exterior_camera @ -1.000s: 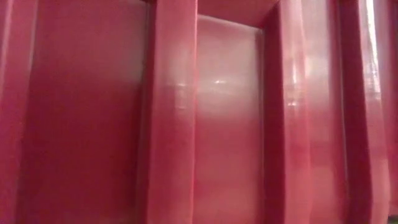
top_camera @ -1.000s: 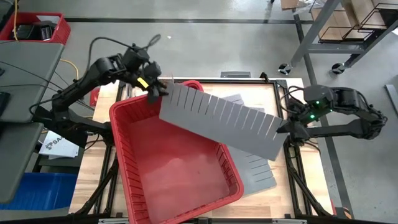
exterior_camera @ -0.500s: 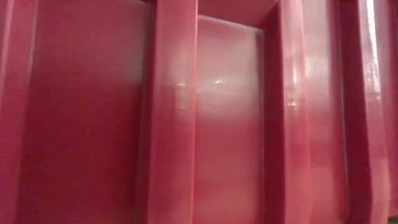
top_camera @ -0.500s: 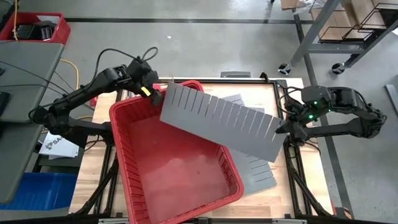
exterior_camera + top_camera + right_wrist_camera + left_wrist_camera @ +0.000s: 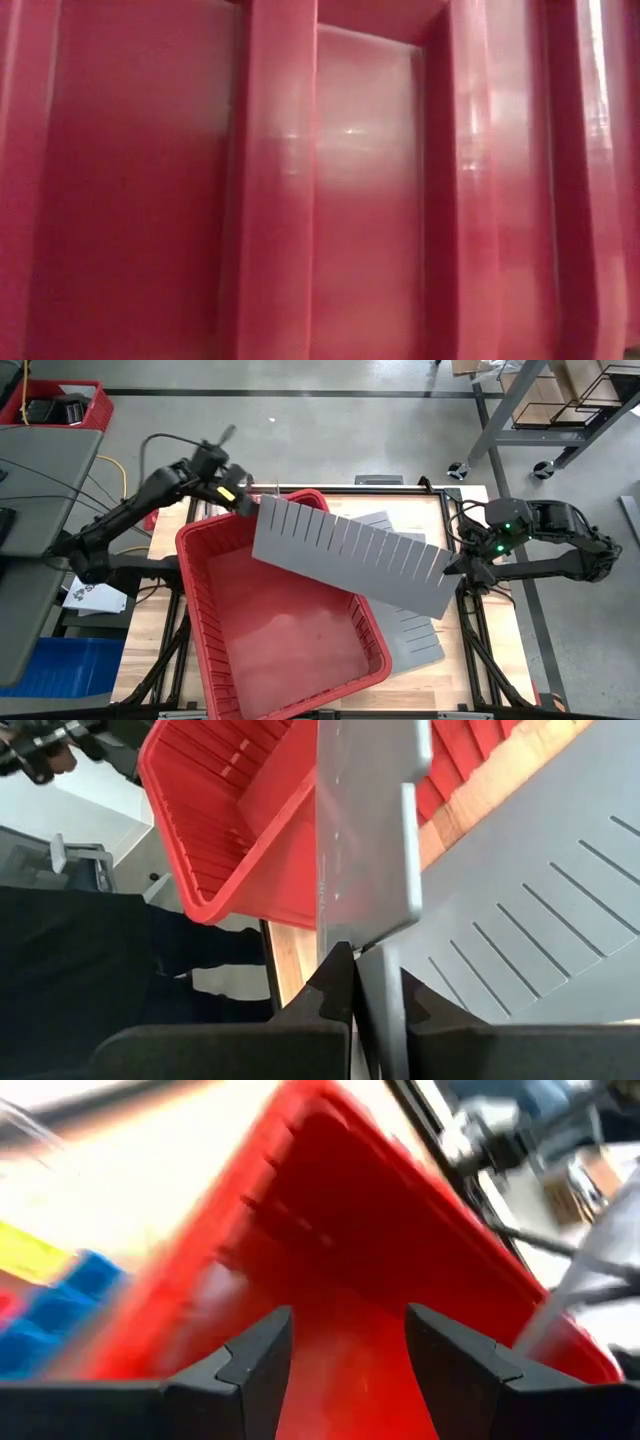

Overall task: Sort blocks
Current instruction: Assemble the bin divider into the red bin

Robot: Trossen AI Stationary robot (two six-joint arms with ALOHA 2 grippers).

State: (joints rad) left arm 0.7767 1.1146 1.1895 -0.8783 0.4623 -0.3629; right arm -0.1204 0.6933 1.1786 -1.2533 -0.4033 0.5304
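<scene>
Across red bin (image 5: 215,650): grey divider sheet (image 5: 350,555), long axis running between arms. Right gripper (image 5: 357,982) pinches sheet's right end, jaws clamped tight; left gripper (image 5: 348,1342) part open, empty, at bin's far corner (nearer sheet's free end). Blocks: blue, yellow and red ones visible beside bin.

The counter (image 5: 440,520) is a pale wooden top in a dark metal frame. A large red bin (image 5: 290,650) sits on it at a skew, covering the left and middle, with one corner reaching the far edge. To the right of the bin, flat grey slotted sheets (image 5: 415,635) lie on the wood, partly tucked under the bin's side. Bare wood shows along the right edge and the near left corner.
</scene>
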